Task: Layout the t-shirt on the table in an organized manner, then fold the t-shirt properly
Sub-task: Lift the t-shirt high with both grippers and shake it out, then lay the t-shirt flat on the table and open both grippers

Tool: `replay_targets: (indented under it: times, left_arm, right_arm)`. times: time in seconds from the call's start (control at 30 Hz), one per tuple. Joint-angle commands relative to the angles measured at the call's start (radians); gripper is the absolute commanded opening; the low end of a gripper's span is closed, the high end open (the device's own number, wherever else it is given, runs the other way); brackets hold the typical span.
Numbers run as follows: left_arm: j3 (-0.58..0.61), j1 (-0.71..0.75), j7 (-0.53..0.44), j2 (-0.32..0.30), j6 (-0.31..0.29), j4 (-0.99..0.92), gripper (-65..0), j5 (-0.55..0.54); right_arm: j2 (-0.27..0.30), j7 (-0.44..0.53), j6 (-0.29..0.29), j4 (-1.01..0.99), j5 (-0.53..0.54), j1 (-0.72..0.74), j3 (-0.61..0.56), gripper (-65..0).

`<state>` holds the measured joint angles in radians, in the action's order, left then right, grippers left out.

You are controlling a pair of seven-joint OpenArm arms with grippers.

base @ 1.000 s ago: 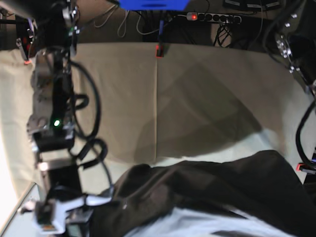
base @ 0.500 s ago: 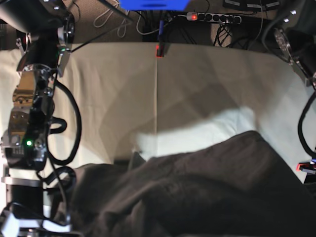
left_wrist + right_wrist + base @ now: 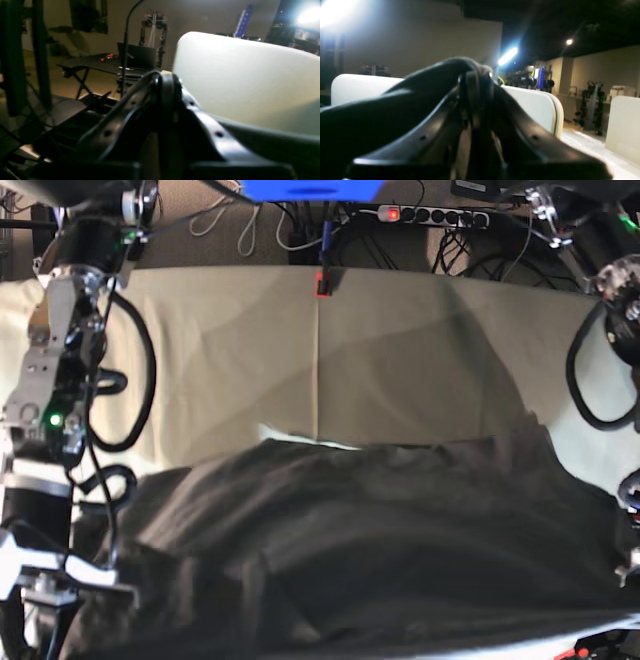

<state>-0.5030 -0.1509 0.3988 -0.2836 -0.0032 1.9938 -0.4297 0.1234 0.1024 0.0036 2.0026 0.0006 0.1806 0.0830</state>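
Note:
The dark grey t-shirt (image 3: 380, 540) hangs spread wide across the lower half of the base view, stretched between the two arms above the pale green table (image 3: 400, 350). My right gripper (image 3: 475, 72) is shut, with dark cloth of the t-shirt (image 3: 402, 95) draped over its tips and left side. My left gripper (image 3: 165, 80) has its jaws pressed together on a thin dark fold, and the dark t-shirt (image 3: 262, 142) trails off to its right. In the base view both grippers are partly visible at the edges. The collar and label are not visible.
A red clip (image 3: 322, 283) sits at the table's far edge. A power strip (image 3: 430, 215) and cables lie behind it. The left arm's links (image 3: 55, 380) stand at the left edge of the base view, the right arm's cables (image 3: 600, 370) at the right edge.
The t-shirt has risen and spread wider, now covering the whole lower half of the base view. The arm on the left of the base view has shifted outward.

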Motion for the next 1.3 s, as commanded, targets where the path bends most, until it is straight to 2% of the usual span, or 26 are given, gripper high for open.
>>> replay_targets:
  times: [0.0,0.07,0.17,0.33,0.73,1.03,1.1,1.13,1.27]
  left_arm:
    - [0.000,-0.025,-0.036,-0.010,-0.001,0.011,-64.8,0.001]
    - [0.005,-0.037,-0.036,-0.007,-0.001,0.006,-64.7,-0.002]
    - [0.077,-0.086,-0.033,0.014,-0.001,-0.054,-64.7,0.004]
    - [0.132,-0.169,-0.033,0.063,0.001,-0.225,-64.6,0.004]
    - [0.292,-0.453,-0.034,0.076,-0.001,-0.669,-64.6,-0.001]
    - [0.297,-0.599,-0.034,0.097,-0.001,-0.959,-64.2,-0.004]
    - [0.294,-0.614,-0.034,0.097,0.002,-0.990,-60.8,-0.004]
    - [0.294,-0.626,-0.034,0.097,0.002,-1.013,-57.0,-0.004]
    - [0.297,-0.669,-0.034,0.097,-0.001,-1.082,-36.8,-0.004]
  right_arm:
    - [0.005,0.032,-0.001,0.010,-0.001,0.010,0.004,-65.0]
    - [0.005,0.030,-0.001,-0.009,-0.001,-0.005,0.004,-65.0]
    - [0.005,0.030,-0.001,-0.079,-0.001,0.000,0.001,-65.0]
    - [0.011,0.032,-0.001,-0.260,-0.001,0.086,-0.002,-65.0]
    - [0.011,0.040,0.003,-0.912,-0.003,0.478,-0.004,-65.0]
    - [0.011,0.036,0.003,-1.262,-0.006,0.666,-0.005,-65.0]
    - [0.029,0.032,0.003,-1.296,-0.006,0.678,-0.005,-63.4]
    - [0.034,0.032,0.003,-1.325,-0.006,0.690,-0.007,-60.0]
    - [0.040,0.038,0.003,-1.428,-0.006,0.735,-0.050,-39.7]
